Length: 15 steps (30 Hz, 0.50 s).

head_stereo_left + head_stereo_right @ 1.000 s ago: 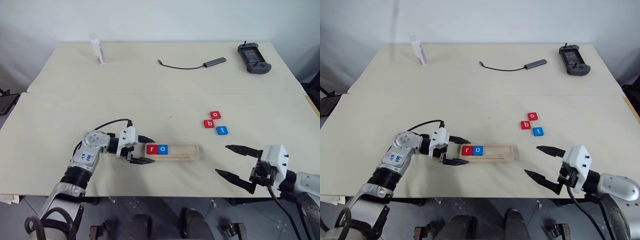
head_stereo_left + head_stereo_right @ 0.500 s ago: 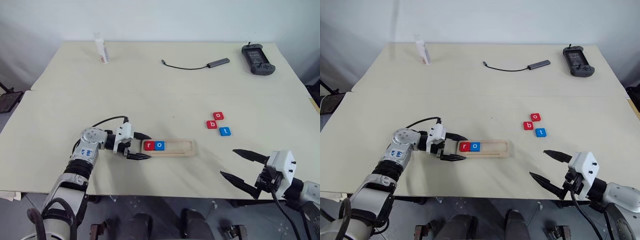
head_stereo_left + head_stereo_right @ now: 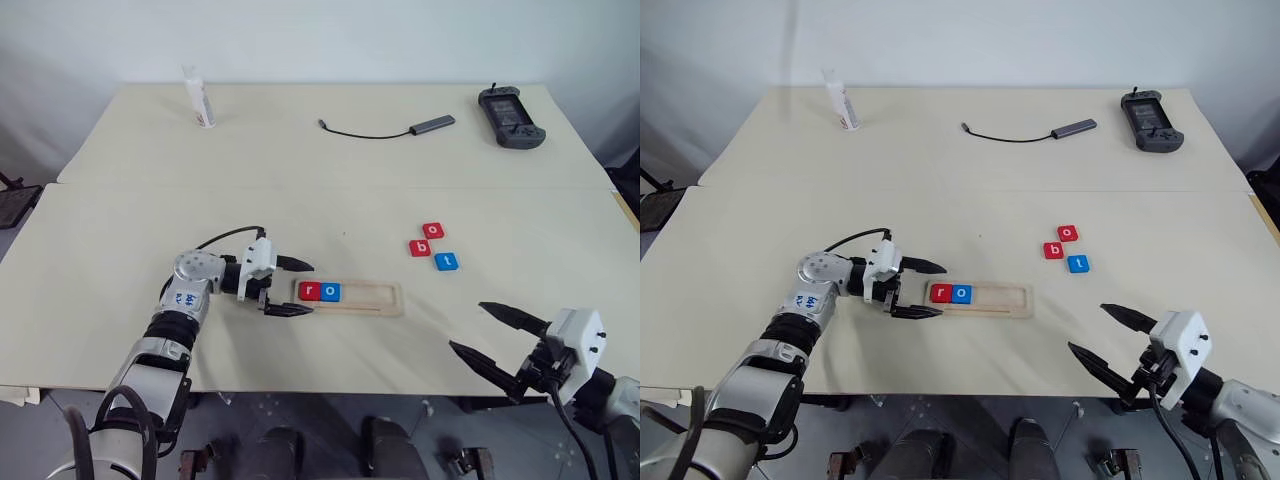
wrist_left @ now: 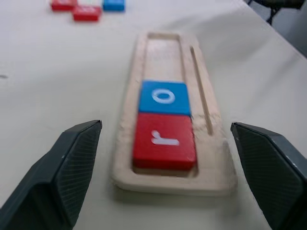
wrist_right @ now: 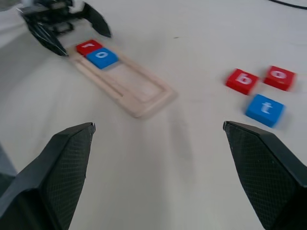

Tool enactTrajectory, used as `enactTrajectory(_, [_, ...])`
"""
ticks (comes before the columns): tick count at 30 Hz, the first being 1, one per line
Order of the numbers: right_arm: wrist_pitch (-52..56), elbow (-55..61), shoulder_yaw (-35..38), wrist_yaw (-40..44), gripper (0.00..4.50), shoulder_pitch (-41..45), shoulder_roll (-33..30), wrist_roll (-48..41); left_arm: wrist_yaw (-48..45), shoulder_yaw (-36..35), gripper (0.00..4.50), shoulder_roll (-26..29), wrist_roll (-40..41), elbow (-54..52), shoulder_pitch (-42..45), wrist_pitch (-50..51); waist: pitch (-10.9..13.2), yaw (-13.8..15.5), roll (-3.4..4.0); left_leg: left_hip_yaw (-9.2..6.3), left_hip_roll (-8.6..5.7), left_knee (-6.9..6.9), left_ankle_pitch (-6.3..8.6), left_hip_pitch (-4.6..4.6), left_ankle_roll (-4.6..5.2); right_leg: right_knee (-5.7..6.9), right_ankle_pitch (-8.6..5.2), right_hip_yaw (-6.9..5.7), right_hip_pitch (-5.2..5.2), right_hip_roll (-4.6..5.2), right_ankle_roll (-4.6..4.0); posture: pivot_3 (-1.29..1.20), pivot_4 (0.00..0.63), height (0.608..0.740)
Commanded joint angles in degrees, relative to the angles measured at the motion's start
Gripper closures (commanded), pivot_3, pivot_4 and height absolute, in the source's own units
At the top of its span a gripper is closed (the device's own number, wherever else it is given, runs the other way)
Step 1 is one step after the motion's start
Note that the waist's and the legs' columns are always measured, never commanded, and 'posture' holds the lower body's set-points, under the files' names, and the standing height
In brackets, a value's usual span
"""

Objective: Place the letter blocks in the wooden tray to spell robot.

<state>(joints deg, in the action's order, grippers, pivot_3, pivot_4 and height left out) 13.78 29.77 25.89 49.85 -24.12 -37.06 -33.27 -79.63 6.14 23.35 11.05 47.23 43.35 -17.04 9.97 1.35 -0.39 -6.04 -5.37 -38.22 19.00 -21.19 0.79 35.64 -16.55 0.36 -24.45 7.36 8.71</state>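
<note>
Between both wide-open grippers, the wooden tray (image 3: 348, 298) lies lengthwise left to right.

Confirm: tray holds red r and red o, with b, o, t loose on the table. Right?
Not quite. The o tile in the wooden tray is blue, not red, as the left wrist view shows. The r tile is red; b, o, t lie loose.

Cream table (image 3: 150, 200), wooden tray (image 3: 390, 299), three loose blocks (image 3: 432, 246), tube (image 3: 198, 97), cable (image 3: 385, 130), controller (image 3: 509, 104)
</note>
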Motion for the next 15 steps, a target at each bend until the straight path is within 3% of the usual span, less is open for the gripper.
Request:
enactTrajectory(1, [-1.5,2.4,4.1,-1.2,0.0,-2.7,1.9,-1.2,-0.5,-3.4,0.06,3.0,2.5,-4.0,-2.6,0.2,0.0,0.0,0.01,0.0,0.0,0.0,0.0,0.01,0.0,0.0,0.0,0.0,0.0,0.0,0.0,0.0,0.15,0.74])
enactTrajectory(9, [-4.6,-3.4,8.3,-3.3,0.0,-4.3,6.3,-0.1,2.3,-12.6,0.06,12.0,9.5,-20.7,-16.7,8.3,0.0,-0.3,0.01,0.0,0.04,0.04,0.01,0.06,0.0,-0.05,0.0,0.09,0.01,0.03,0.0,0.0,0.15,0.74])
enactTrajectory(15, [-5.7,-7.7,5.2,-5.4,0.0,4.1,5.3,1.6,7.7,-16.5,0.06,14.0,11.1,-29.3,-25.2,12.6,0.0,-0.1,0.06,0.03,0.02,0.02,0.01,0.12,-0.01,-0.08,-0.01,0.13,0.02,0.06,-0.02,0.0,0.15,0.74])
